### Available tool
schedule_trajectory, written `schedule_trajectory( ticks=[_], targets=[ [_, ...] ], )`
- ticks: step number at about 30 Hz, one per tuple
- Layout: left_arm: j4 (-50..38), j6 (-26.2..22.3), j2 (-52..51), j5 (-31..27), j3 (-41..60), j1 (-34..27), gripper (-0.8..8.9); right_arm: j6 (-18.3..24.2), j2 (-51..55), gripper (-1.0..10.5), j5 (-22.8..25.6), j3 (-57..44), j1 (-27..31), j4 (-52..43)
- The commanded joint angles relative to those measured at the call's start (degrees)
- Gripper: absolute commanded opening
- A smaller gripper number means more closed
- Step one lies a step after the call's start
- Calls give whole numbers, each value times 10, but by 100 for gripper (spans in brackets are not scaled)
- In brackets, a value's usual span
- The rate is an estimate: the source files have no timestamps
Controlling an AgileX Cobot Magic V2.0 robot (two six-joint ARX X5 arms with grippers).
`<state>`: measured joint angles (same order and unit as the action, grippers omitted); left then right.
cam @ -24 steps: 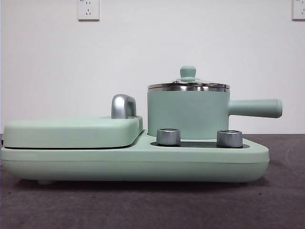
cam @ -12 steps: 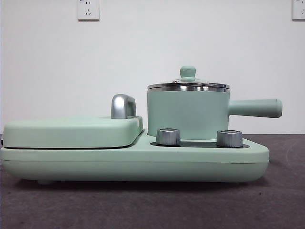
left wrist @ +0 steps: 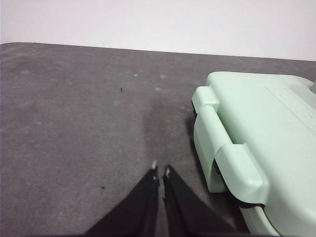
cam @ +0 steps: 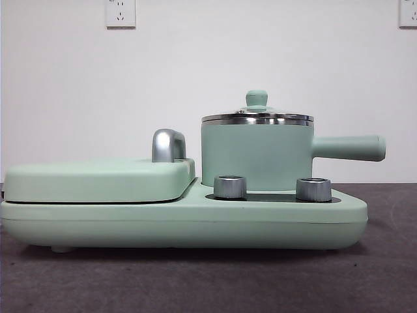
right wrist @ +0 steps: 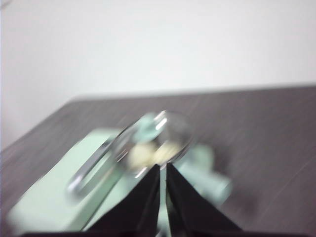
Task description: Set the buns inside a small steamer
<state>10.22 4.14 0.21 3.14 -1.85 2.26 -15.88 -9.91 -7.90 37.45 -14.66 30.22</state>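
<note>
Front view: small steamer [cam: 257, 155] lidded, no legible writing

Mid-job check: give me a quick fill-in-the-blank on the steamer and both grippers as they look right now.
1. The small steamer has its glass lid ____.
2. In the front view the steamer's long handle points toward the picture's ____.
3. The left gripper hangs over the bare grey table with its jaws ____.
4. Through the lid in the blurred right wrist view, pale buns show ____ the steamer.

Missing words: on; right; shut; inside
</note>
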Motion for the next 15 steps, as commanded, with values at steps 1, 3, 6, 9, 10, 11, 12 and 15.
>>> schedule_trajectory(
  ticks=[1, 3, 6, 9, 10, 11, 12, 15],
  targets=[
    [4, 0, 0, -2, 11, 0, 21, 2, 27, 19, 0, -99, 57, -144],
    [4, 0, 0, -2, 11, 0, 21, 2, 48, 19, 0, -155, 87, -190],
    [4, 0, 0, -2, 11, 0, 21, 3, 79, 19, 15, -225, 115, -214],
    [4, 0, 0, -2, 11, 0, 21, 8, 97, 18, 50, -276, 122, -209],
    [4, 0, 0, -2, 11, 0, 20, 19, 97, 19, 54, -289, 122, -207],
    [4, 0, 0, -2, 11, 0, 20, 34, 97, 19, 54, -300, 122, -208],
    [4, 0, 0, -2, 11, 0, 21, 52, 97, 19, 54, -312, 122, -209],
    [4, 0, 0, -2, 11, 0, 21, 86, 97, 19, 54, -342, 122, -211]
  ],
)
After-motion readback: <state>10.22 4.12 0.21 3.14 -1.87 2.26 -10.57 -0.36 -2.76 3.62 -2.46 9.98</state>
